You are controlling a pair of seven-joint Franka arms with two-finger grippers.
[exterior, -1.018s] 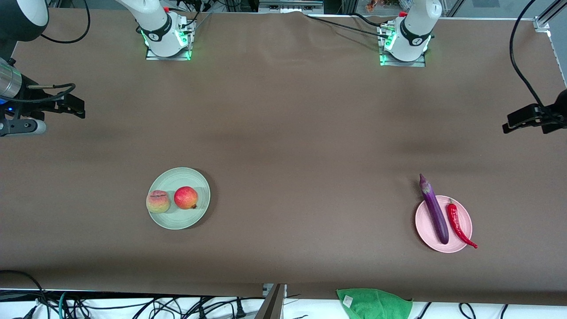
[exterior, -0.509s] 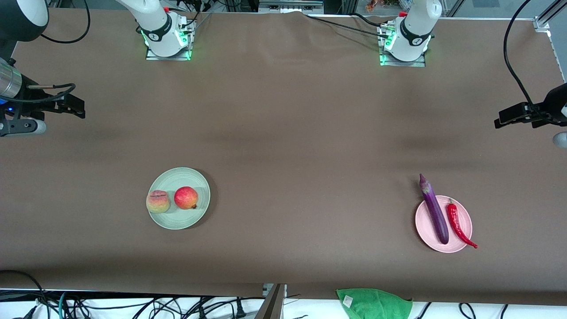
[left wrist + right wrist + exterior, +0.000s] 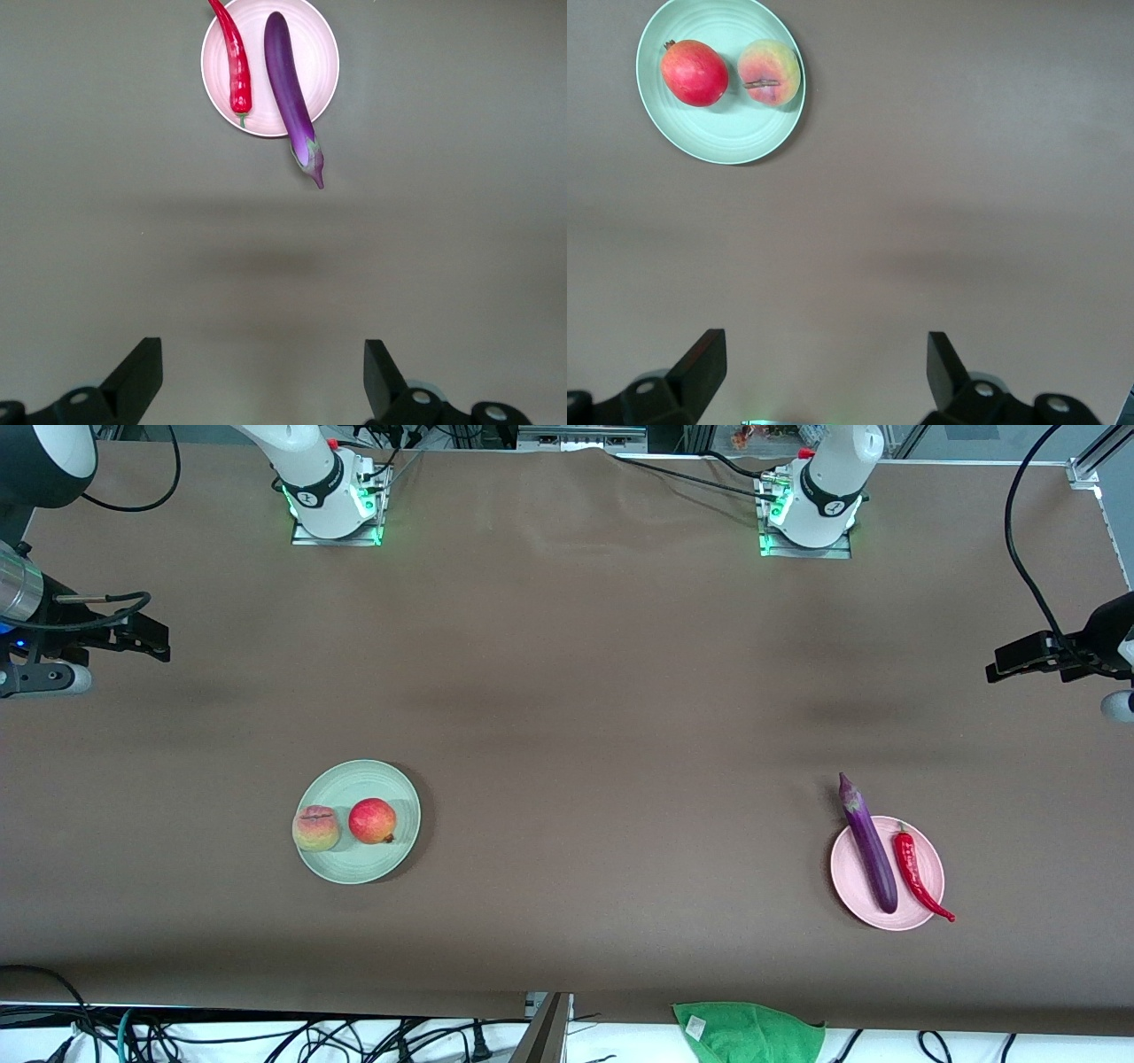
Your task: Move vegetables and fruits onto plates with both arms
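Observation:
The peach point(image 3: 315, 829) and the pomegranate point(image 3: 372, 820) sit side by side on the mint green plate point(image 3: 358, 866). The eggplant point(image 3: 868, 843) and the chili pepper point(image 3: 917, 872) lie side by side on the pink plate point(image 3: 850, 886); the eggplant's stem end overhangs the rim. My left gripper point(image 3: 261, 354) is open and empty, up over bare table at the left arm's end; its hand point(image 3: 1063, 654) shows at the view's edge. My right gripper point(image 3: 824, 347) is open and empty, up over bare table at the right arm's end; its hand point(image 3: 97, 633) shows too.
A bright green cloth point(image 3: 749, 1032) lies off the table's front edge. Both arm bases point(image 3: 332, 500) point(image 3: 811, 509) stand along the back edge. Black cables hang beside the left arm's hand and lie below the front edge.
The left arm's hand has shifted slightly toward the middle of the table. The right arm, the plates and the produce have not moved.

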